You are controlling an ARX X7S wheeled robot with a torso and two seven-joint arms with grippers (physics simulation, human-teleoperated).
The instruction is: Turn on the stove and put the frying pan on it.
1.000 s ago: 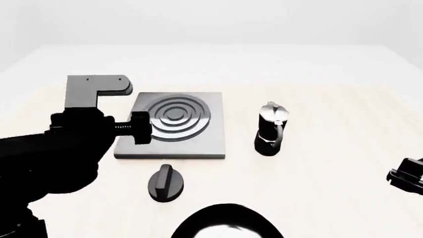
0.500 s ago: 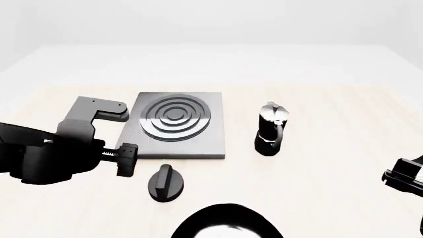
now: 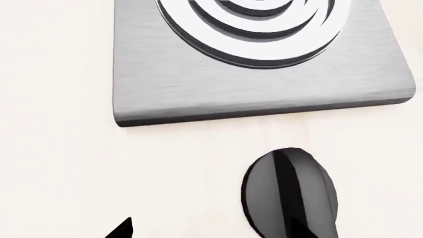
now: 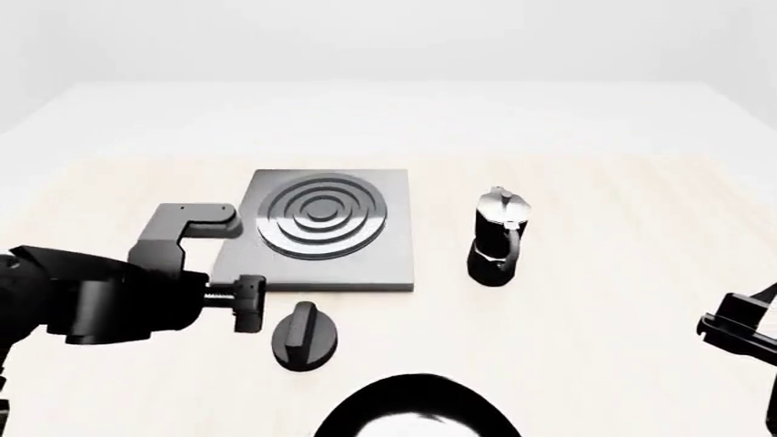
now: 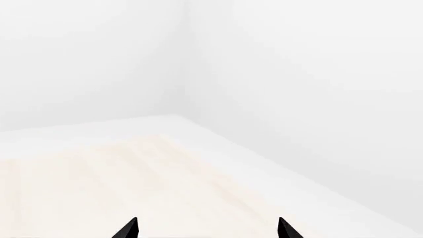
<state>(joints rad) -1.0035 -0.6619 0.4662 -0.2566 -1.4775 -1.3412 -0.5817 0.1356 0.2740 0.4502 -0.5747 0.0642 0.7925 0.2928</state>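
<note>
The stove [image 4: 322,228] is a square grey plate with burner rings, and it also shows in the left wrist view [image 3: 198,84]. In front of it stands the round black knob [image 4: 304,335] with an upright fin. My left gripper [image 4: 250,303] hovers just left of the knob. In the left wrist view the left gripper [image 3: 215,230] is open, with one fingertip over the knob [image 3: 288,191] and the other over bare table. The frying pan [image 4: 419,405] shows only as a black rim with a pale inside at the near edge; its handle is out of view. My right gripper [image 5: 207,229] is open and empty.
A black-and-silver moka pot [image 4: 498,237] stands right of the stove. My right gripper [image 4: 741,323] sits at the far right edge of the pale wooden table [image 4: 607,300]. A white wall rises beyond the table.
My left arm has swung from the stove's left edge toward me and lower, ending beside the knob. The right gripper has barely shifted.
</note>
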